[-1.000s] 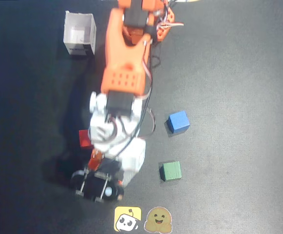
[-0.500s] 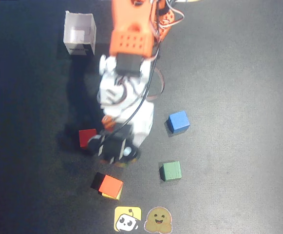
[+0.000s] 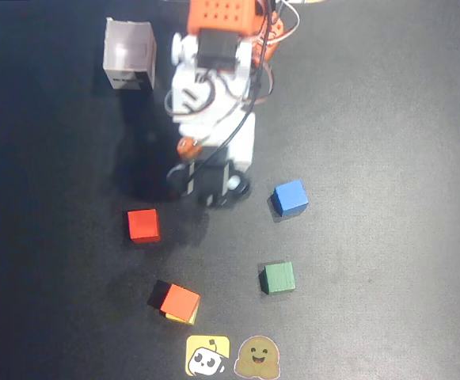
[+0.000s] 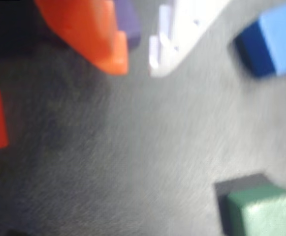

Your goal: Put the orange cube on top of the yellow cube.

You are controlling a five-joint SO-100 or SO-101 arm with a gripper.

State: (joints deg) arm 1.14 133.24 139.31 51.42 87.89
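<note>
1. Where the overhead view looks straight down on the dark tabletop (image 3: 388, 119), orange cube (image 3: 182, 301) stacked on the yellow cube (image 3: 184, 317), near the bottom middle; only a thin pale-yellow edge peeking out below and to the right of the orange top face; a dark shadow just to the upper left of the stack.
2. Just below the stack, flat on the tabletop: a yellow sticker (image 3: 207, 355) with a cartoon face, and beside it, to the right, a brown blob-faced sticker (image 3: 259, 359).
3. Red cube (image 3: 143, 225) up and to the left of the stack, well apart from it; green cube (image 3: 278, 278) to the right of the stack; blue cube (image 3: 290, 197) further up on the right; all three single, none touching another.
4. White and orange arm (image 3: 214, 95) reaching down from the top middle, its dark end above the tabletop between the red and blue cubes, clear of the stack; a pale box (image 3: 130, 54) at upper left, beside the arm.
5. In the blurred wrist view, fingers (image 4: 138, 61) nearly closed and empty: an orange finger (image 4: 91, 32) at left, a white one to its right, bare tabletop showing between the tips; red cube at the left edge, blue cube at top right, green cube at bottom right.
</note>
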